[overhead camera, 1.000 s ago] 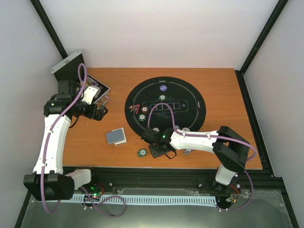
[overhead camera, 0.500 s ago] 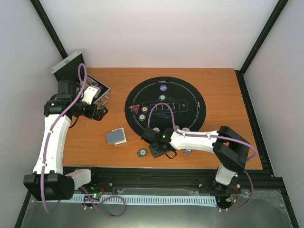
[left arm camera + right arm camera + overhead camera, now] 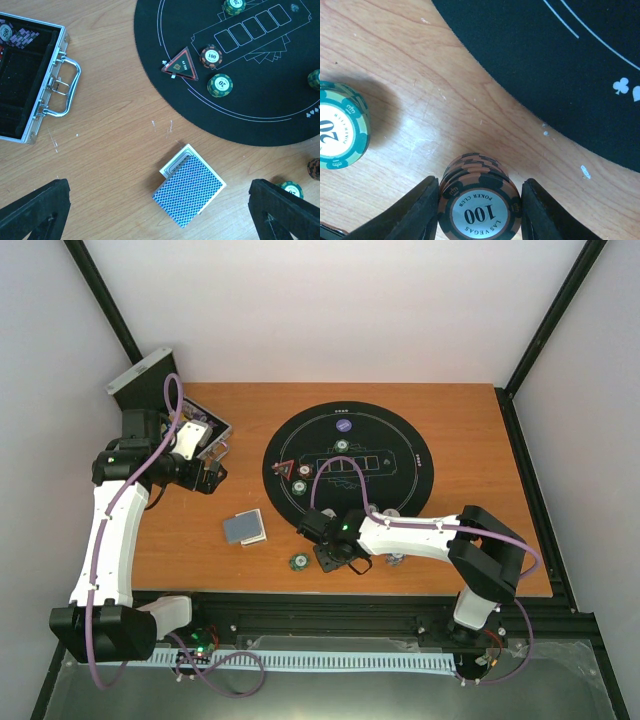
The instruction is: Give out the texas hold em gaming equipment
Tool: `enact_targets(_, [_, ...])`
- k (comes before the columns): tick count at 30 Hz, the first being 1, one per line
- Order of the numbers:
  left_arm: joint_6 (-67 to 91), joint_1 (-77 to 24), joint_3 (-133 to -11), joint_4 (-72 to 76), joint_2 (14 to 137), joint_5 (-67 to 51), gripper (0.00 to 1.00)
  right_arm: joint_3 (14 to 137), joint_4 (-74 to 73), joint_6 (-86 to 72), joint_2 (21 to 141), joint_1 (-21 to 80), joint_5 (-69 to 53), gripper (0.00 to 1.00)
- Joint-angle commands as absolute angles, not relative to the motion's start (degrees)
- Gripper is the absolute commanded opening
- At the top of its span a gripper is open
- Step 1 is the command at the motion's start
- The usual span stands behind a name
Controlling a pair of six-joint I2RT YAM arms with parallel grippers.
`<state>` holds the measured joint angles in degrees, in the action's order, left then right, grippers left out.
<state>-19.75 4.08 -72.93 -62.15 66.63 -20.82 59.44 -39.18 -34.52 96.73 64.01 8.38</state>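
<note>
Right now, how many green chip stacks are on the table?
4. Three on the black mat: green stack beside the card outlines, green 20 stack near the red triangle, another green stack farther right. Fourth green stack on bare wood. More may be hidden.

Bright even diffuse light from above, all 3 cams sharp w/ soft shadows, e.g. beside green chip (image 3: 340, 127) on table (image 3: 395, 60).

Lab cell: white walls (image 3: 340, 300), black frame (image 3: 556, 320)
</note>
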Motion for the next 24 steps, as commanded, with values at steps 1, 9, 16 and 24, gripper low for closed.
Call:
enact_targets(1, [-19.51,4.39,-75.44,-62.75,66.44,-21.15,1.00,60.63,-39.73,-34.12,96.84,64.74,8.88,0.41])
enact_targets(9, [-19.49,4.39,-75.75,-62.80,66.45,-21.13,1.00,60.82,-40.43,-33.95,96.89,64.82,9.62,0.32])
enact_targets(16, [-19.51,4.39,-75.85,-62.67,66.45,-20.92,1.00,63.27,-42.97,-33.40,95.05,64.89,11.05,0.22])
enact_targets(24, [-19.51,4.39,-76.00,-62.75,66.36,-20.90,1.00,70.84,-48.90,-30.83,92.99,63.11,14.95,0.20])
